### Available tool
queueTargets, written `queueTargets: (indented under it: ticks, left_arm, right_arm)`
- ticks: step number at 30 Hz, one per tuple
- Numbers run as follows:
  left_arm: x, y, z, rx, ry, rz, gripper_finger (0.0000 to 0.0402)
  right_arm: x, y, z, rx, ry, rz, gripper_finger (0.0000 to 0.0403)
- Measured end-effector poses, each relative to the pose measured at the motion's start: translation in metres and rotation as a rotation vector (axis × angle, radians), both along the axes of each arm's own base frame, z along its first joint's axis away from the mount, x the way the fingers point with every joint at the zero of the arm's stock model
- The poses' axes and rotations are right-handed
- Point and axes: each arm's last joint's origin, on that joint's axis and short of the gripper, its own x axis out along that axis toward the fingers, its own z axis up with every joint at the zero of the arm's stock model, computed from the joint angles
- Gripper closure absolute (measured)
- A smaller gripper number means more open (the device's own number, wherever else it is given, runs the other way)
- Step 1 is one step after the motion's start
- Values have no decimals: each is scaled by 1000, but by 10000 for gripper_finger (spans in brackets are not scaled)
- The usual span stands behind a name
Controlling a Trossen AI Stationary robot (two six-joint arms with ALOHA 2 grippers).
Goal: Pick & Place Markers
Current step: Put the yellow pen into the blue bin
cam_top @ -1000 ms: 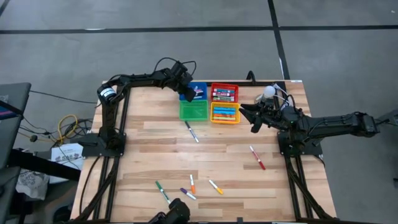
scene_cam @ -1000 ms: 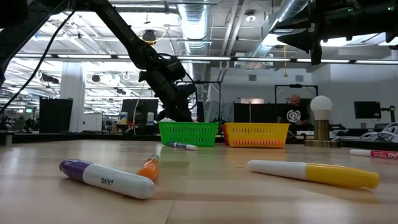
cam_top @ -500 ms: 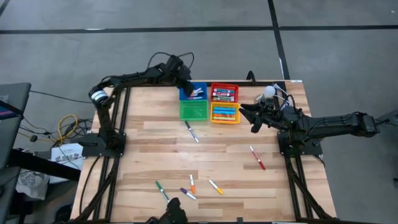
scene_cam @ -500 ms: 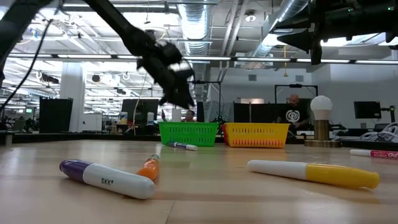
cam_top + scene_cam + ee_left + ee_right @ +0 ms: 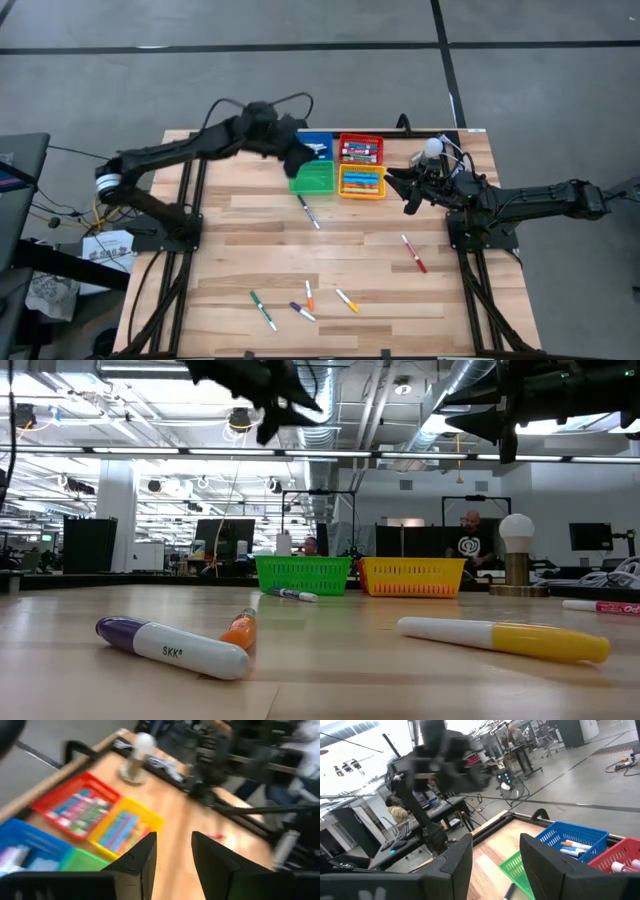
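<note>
Several markers lie flat on the wooden table: a blue-capped one (image 5: pixel 308 212) near the bins, a red one (image 5: pixel 413 252) at the right, and green (image 5: pixel 260 308), purple (image 5: pixel 302 311), orange (image 5: pixel 309 295) and yellow (image 5: pixel 346 300) ones near the front edge. More markers lie in the blue (image 5: pixel 318 147), red (image 5: pixel 361 150) and yellow (image 5: pixel 361 182) bins. My left gripper (image 5: pixel 298 163) hangs high over the green bin (image 5: pixel 314 180), open (image 5: pixel 174 855) with nothing between its fingers. My right gripper (image 5: pixel 398 190) waits right of the yellow bin, open (image 5: pixel 496 865) and holding nothing.
The four bins stand two by two at the table's far middle. A small lamp with a white ball top (image 5: pixel 433 148) stands at the far right. A person (image 5: pixel 473 540) sits in the room beyond the table. Bare wood lies between the bins and the near markers.
My left gripper has risen from low over the blue bin to high above the bins and drawn slightly toward the near edge, its arm swinging out toward the table's left. The markers on the table have kept their places.
</note>
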Motion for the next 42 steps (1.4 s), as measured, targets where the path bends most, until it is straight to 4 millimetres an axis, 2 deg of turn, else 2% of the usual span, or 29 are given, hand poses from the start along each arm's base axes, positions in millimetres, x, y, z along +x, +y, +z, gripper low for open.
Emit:
queueTargets:
  ticks: [4,10,17,22,28,33,39,42]
  left_arm:
    - [-7,-46,6,-43,-21,-33,280]
    - [-13,-108,-6,-120,15,-42,279]
    - [-17,-167,-23,-243,66,-25,279]
    - [-25,-204,-24,-303,49,27,279]
    - [-39,-237,-23,-377,6,132,279]
    - [-49,-255,-26,-397,-19,184,279]
    - [-60,-263,-54,-460,48,226,279]
    - [-66,-262,-71,-487,86,260,279]
  right_arm:
    - [0,0,0,0,4,0,248]
    - [0,0,0,0,4,1,252]
    - [1,2,-1,-3,9,76,253]
    - [2,6,-1,-11,12,213,258]
    - [2,11,-1,-20,13,391,264]
    - [3,24,4,-27,3,534,268]
    - [12,46,17,-70,3,657,270]
    - [20,58,22,-77,62,690,270]
